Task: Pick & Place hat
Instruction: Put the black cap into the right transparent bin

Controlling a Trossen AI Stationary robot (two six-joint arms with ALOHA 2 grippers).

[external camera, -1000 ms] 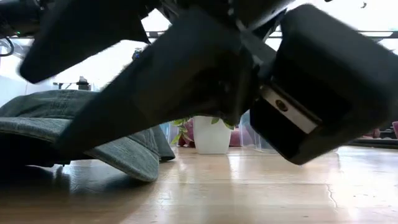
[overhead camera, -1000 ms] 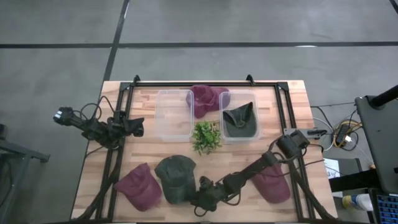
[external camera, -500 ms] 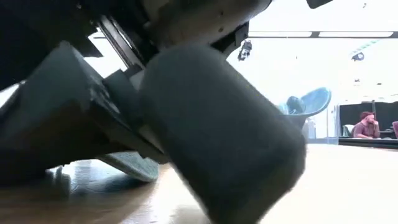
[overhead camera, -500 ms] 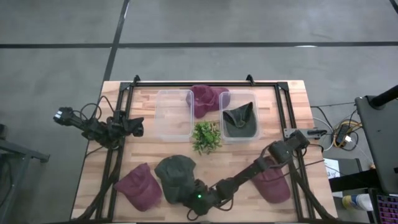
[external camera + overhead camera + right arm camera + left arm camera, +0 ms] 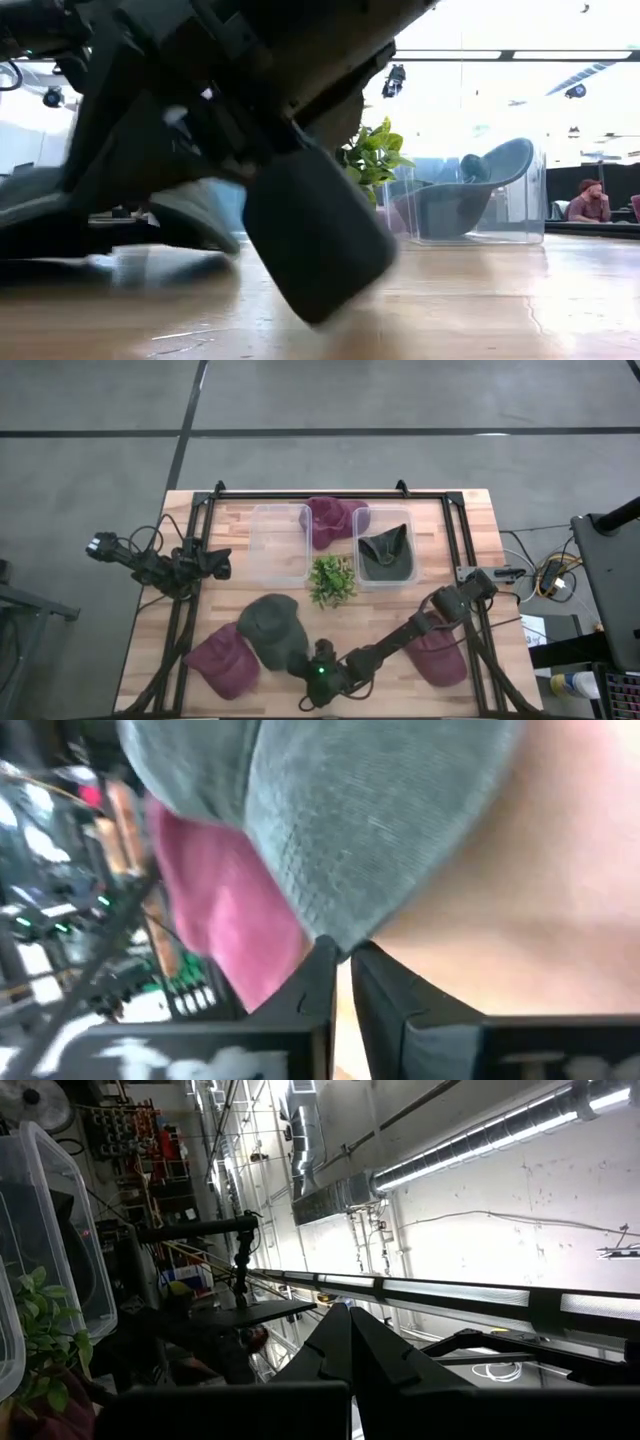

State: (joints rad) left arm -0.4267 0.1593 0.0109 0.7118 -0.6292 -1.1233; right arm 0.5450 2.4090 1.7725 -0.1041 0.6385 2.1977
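Observation:
A dark green hat (image 5: 270,628) lies on the table's near half, left of centre, next to a maroon hat (image 5: 222,662). My right gripper (image 5: 299,659) is at the green hat's near right edge and shut on it; the right wrist view shows its fingertips (image 5: 342,952) closed on the grey-green brim with the maroon hat (image 5: 215,915) behind. My left gripper (image 5: 222,567) waits shut above the table's left side. My right gripper pinches the edge of the green hat's brim (image 5: 335,935) between its two fingers, only at their free ends. The fingers come in low from the table's near right side. The crown (image 5: 265,622) rests on the table; whether the brim is lifted I cannot tell.
Two clear bins stand at the back: the left one (image 5: 280,548), and the right one (image 5: 405,575) holding a green hat (image 5: 385,552). A maroon hat (image 5: 330,520) lies between their far ends. A small plant (image 5: 330,580) stands mid-table. Another maroon hat (image 5: 440,655) lies under the right arm.
My right gripper has moved toward the table's left and far edges onto the green hat and has shut on its brim. The hat has slid a little toward the far left and now lies closer to the maroon hat beside it.

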